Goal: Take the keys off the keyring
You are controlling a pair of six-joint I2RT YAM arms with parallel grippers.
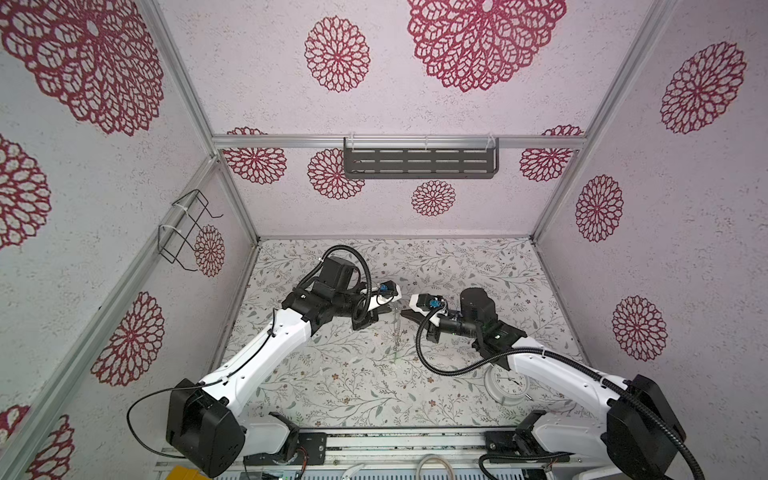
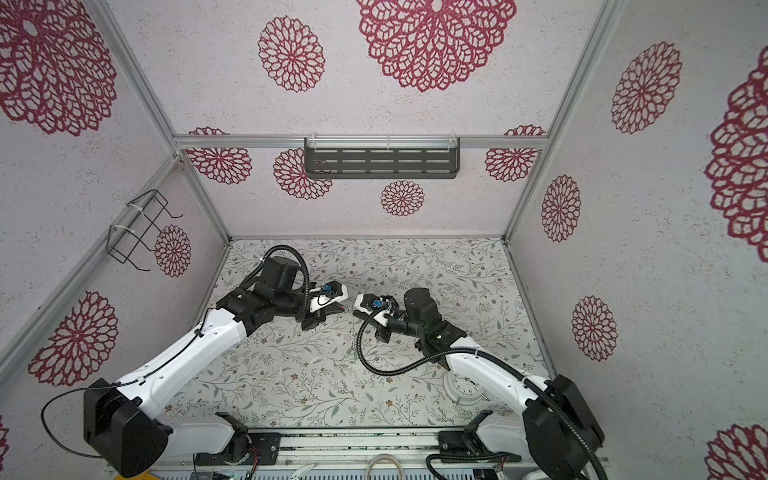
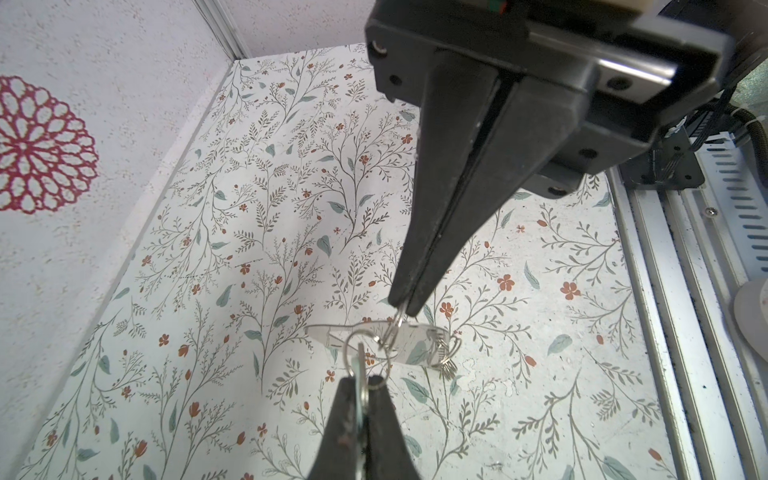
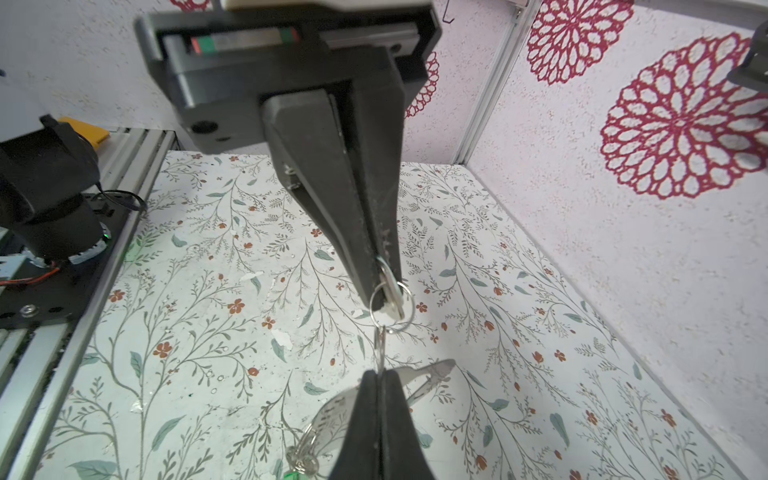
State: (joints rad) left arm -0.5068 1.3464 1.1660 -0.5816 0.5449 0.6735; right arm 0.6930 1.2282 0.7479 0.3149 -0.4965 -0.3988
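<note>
Both grippers hang above the middle of the floral table, tips nearly meeting in both top views. My left gripper (image 3: 361, 380) is shut on a silver key (image 3: 360, 374), seen in the right wrist view as the key (image 4: 390, 296) with a small ring through its head. My right gripper (image 4: 379, 374) is shut on a thin wire ring (image 4: 379, 347) linked to that ring. The flat shiny keyring (image 3: 415, 345) dangles below the two grippers. At its low end a ring cluster carries a green tag (image 4: 297, 473). Seen from above, the keyring (image 1: 397, 328) hangs between the tips.
A round white alarm clock (image 1: 505, 386) lies on the table under the right arm's forearm. A dark slotted shelf (image 1: 419, 162) is on the back wall and a wire rack (image 1: 187, 230) on the left wall. The rail (image 3: 665, 291) runs along the table's front edge.
</note>
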